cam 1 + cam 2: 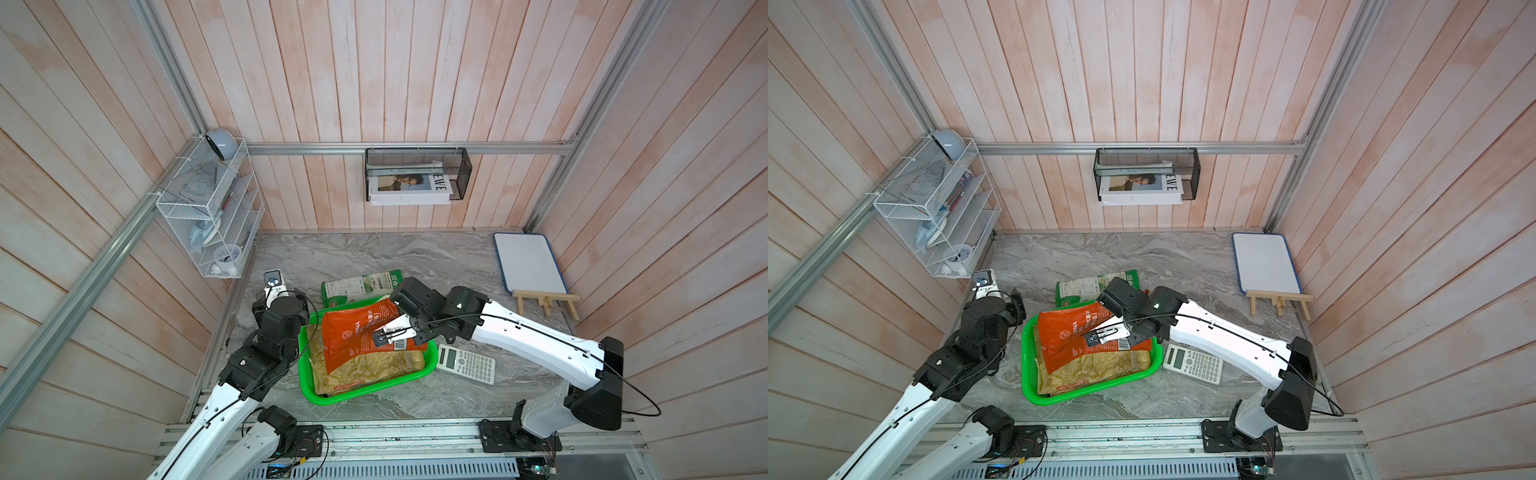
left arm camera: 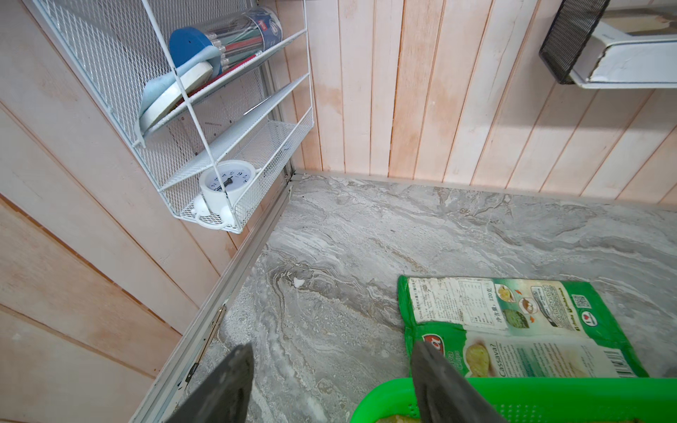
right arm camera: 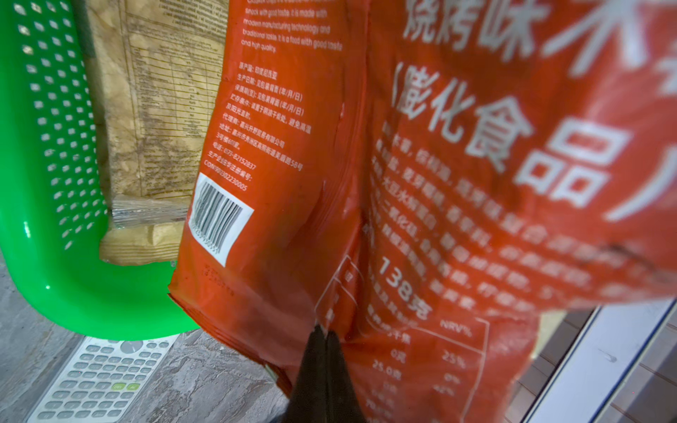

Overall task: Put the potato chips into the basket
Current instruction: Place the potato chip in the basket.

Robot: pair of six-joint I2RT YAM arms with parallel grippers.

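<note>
White calculator beside basket | white-and-green bag past its far rim | orange-red bag creased, pinched in right gripper over basket | left gripper spread

Left arm, right arm: white shells, black joints, thin black cables. Black base plates at 6 o'clock. Right gripper dark, tapered.

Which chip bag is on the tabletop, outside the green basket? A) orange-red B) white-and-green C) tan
B: the white-and-green bag lies flat on the marble beyond the basket; the orange-red bag is pinched in the right gripper over the basket, and the tan bag lies inside it.
</note>
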